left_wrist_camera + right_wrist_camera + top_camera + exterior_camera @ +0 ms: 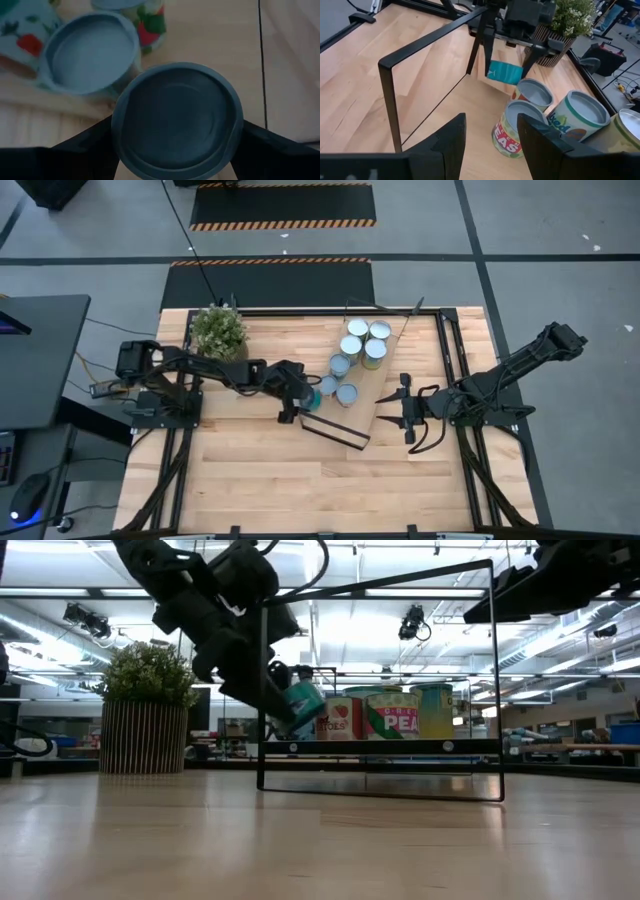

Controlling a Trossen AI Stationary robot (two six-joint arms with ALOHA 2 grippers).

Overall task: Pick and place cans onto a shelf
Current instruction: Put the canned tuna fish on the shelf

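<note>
My left gripper (303, 395) is pinching a teal can (504, 72) by its sides, held up off the board at the near end of the shelf (385, 390), just beside the black end frame (262, 690). In my left wrist view the can's round top (177, 117) fills the space between my two fingers, with another can (90, 52) standing just beyond it. My right gripper (405, 412) hangs over the other side of the shelf with its fingers spread and nothing between them, waiting. By my reckoning the job is well along: six cans (357, 350) or so already stand clustered on the shelf, some stacked or tight together toward the far end, and I see none left loose on the table (250, 470). What is left, as I judge it, is to set this one down upright in the free space next to the nearest cans without knocking them or the frame, then let go and draw clear.
</note>
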